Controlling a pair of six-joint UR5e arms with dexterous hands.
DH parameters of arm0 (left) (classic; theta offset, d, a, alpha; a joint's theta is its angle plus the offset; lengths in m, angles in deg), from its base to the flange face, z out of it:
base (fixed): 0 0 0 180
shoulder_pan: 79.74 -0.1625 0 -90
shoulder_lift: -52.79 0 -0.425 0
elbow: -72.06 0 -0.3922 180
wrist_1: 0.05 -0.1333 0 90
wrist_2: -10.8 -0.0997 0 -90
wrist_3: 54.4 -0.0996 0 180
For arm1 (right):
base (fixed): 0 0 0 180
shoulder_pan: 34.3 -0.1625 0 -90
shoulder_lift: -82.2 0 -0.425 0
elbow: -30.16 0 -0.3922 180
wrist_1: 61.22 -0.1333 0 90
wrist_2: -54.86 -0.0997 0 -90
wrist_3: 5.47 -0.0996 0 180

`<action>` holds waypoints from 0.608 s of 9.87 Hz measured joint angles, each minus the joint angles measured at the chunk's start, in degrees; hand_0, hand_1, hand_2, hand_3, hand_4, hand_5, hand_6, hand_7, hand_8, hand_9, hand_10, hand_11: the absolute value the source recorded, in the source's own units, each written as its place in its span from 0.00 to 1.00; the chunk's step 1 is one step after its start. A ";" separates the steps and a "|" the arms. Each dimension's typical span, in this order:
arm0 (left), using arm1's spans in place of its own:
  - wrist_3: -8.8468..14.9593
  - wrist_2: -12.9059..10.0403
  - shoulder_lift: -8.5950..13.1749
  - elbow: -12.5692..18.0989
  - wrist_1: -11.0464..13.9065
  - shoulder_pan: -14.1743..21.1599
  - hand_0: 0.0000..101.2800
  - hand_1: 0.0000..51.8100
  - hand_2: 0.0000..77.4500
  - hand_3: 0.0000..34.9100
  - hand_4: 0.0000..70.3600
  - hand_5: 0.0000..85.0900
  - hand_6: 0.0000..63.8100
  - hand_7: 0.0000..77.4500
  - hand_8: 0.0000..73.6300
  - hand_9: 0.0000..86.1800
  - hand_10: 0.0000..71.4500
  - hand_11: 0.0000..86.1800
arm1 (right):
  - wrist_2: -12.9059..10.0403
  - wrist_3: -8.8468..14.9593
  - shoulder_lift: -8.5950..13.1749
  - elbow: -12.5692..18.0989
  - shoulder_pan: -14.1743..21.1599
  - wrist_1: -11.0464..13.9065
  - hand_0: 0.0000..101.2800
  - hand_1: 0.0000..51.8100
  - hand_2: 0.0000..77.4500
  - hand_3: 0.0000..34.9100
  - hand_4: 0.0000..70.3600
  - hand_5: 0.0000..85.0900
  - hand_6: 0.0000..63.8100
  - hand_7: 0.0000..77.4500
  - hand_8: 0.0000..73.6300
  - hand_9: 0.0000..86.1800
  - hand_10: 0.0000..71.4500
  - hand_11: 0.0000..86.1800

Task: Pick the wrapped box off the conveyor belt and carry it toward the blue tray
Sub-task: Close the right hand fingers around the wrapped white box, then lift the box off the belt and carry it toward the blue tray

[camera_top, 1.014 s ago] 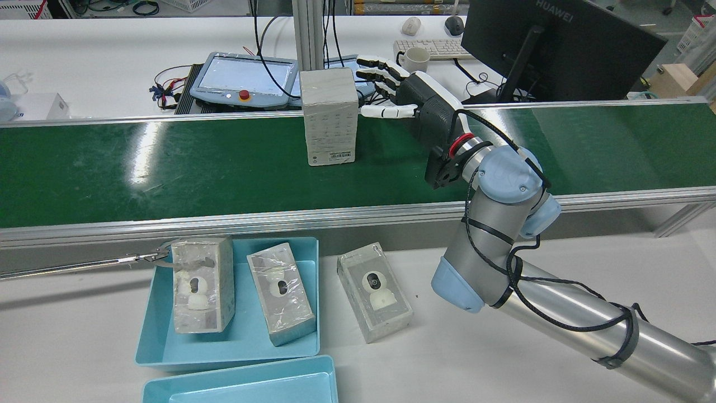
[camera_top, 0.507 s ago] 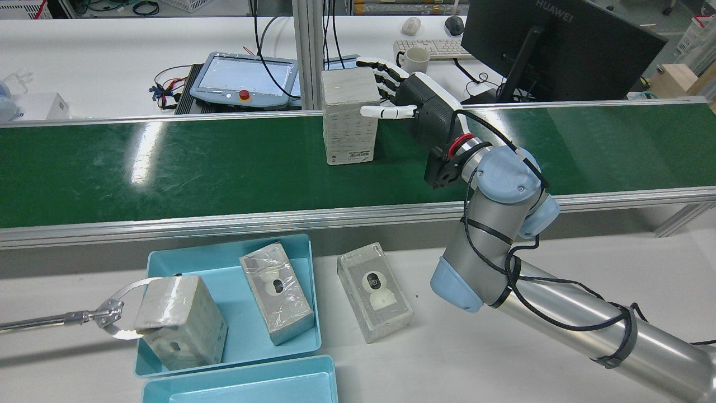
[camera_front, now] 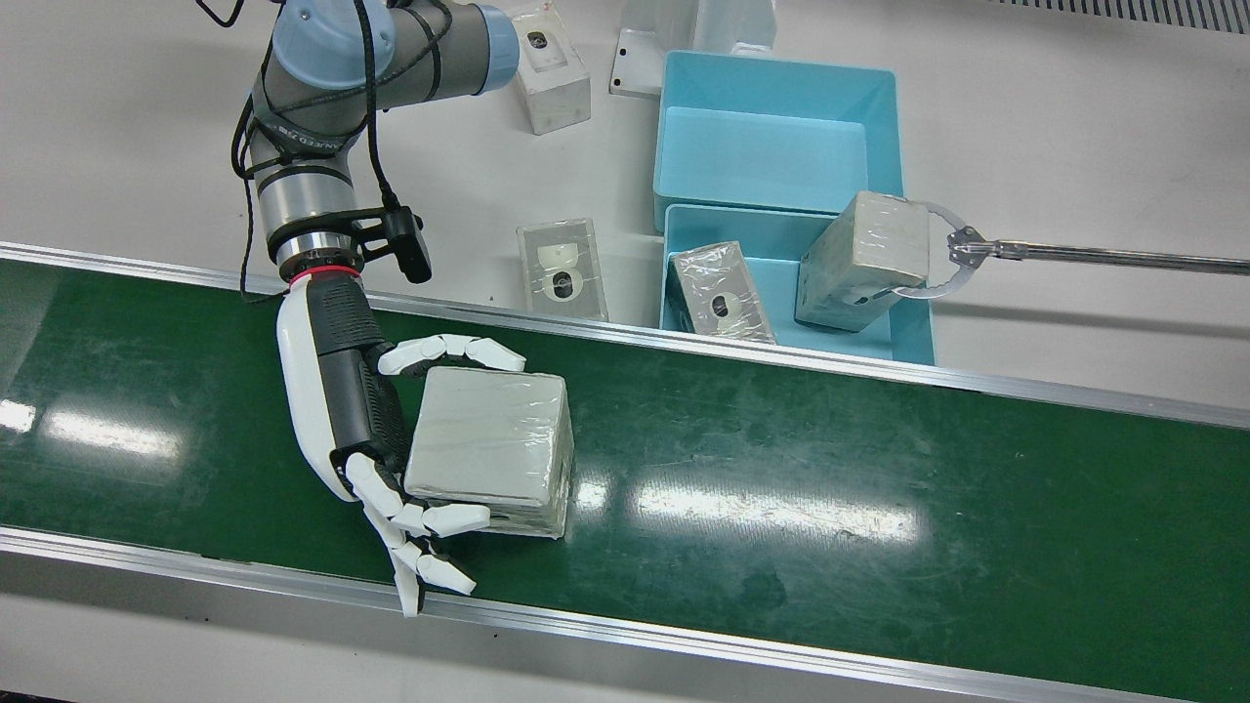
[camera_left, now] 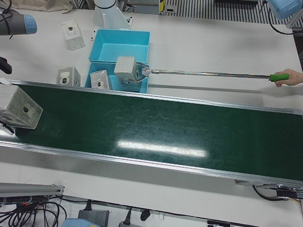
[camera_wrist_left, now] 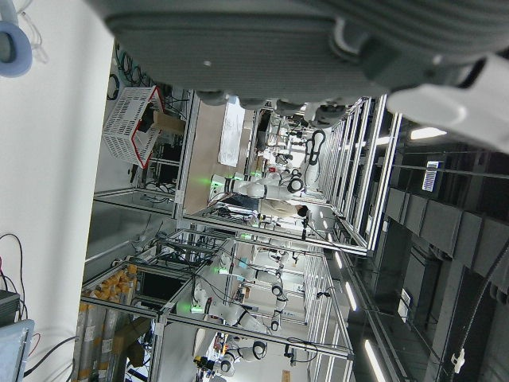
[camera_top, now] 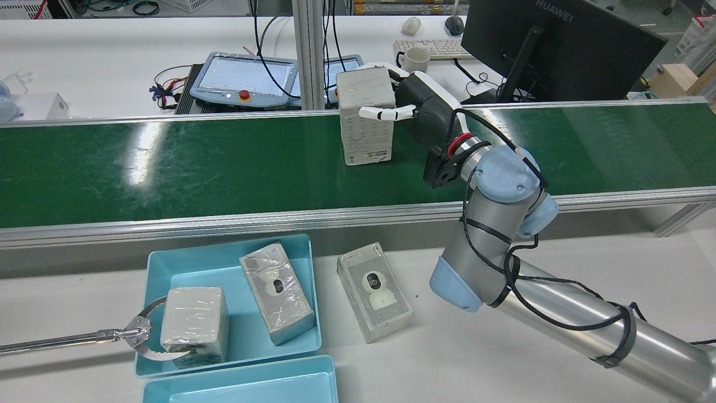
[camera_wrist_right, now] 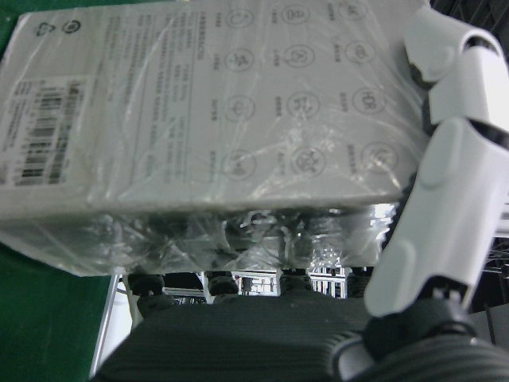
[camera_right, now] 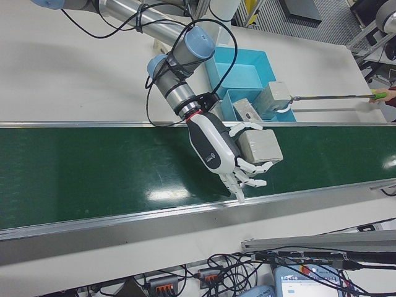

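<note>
The wrapped box (camera_front: 488, 444) (camera_top: 363, 137) stands upright on the green conveyor belt (camera_front: 830, 469), pressed against the palm of my right hand (camera_front: 342, 391) (camera_top: 428, 106). The thumb lies across the box's face toward the robot, and one finger curls onto the opposite face while the others stay stretched past it. In the right hand view the box (camera_wrist_right: 207, 103) fills the frame under the thumb (camera_wrist_right: 445, 175). The blue tray (camera_top: 235, 330) lies on the table on the robot's side of the belt. My left hand (camera_wrist_left: 318, 32) shows its dark palm, white thumb and fingertips.
A person's hand (camera_left: 293, 75) holds a long grabber (camera_front: 1074, 256) clamped on another box (camera_front: 859, 259) over the tray. One more box (camera_front: 721, 303) lies in the tray, and one (camera_front: 562, 266) on the table beside it. A second tray (camera_front: 762, 146) adjoins.
The wrapped box rode the belt rightward in the rear view, into my right hand, and now hides the fingers. The grabber carried its box to the tray's near left corner.
</note>
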 joint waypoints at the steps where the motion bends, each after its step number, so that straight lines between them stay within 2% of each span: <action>1: 0.00 0.00 0.00 0.00 0.00 0.00 0.00 0.00 0.01 0.00 0.01 0.01 0.01 0.01 0.01 0.00 0.01 0.00 | -0.04 -0.13 0.01 0.00 0.00 -0.06 0.43 0.16 0.42 0.83 0.34 0.40 0.15 0.38 0.01 0.09 0.14 0.18; 2: 0.00 0.00 0.00 0.00 0.00 0.00 0.00 0.00 0.01 0.00 0.00 0.01 0.01 0.01 0.00 0.01 0.00 0.00 | -0.09 -0.22 0.01 0.04 -0.01 -0.53 0.43 0.16 0.42 0.83 0.33 0.44 0.22 0.49 0.09 0.16 0.19 0.22; 3: 0.00 0.00 0.00 0.00 0.00 0.00 0.00 0.00 0.01 0.00 0.00 0.01 0.01 0.01 0.00 0.01 0.00 0.00 | -0.11 -0.27 -0.01 0.30 -0.07 -1.69 0.43 0.16 0.42 0.83 0.33 0.44 0.22 0.49 0.09 0.16 0.19 0.22; 4: 0.00 0.00 0.00 0.00 0.00 0.00 0.00 0.00 0.01 0.00 0.00 0.01 0.00 0.01 0.01 0.01 0.01 0.00 | -0.16 -0.25 -0.02 0.89 -0.11 -3.22 0.42 0.16 0.42 0.83 0.28 0.48 0.24 0.56 0.07 0.19 0.18 0.22; 6: 0.00 0.00 0.00 0.00 0.00 0.00 0.00 0.00 0.01 0.00 0.00 0.01 0.01 0.01 0.01 0.00 0.01 0.00 | -1.31 -0.04 -0.18 3.98 0.87 -5.82 0.40 0.15 0.42 0.85 0.24 0.49 0.24 0.56 0.09 0.19 0.18 0.22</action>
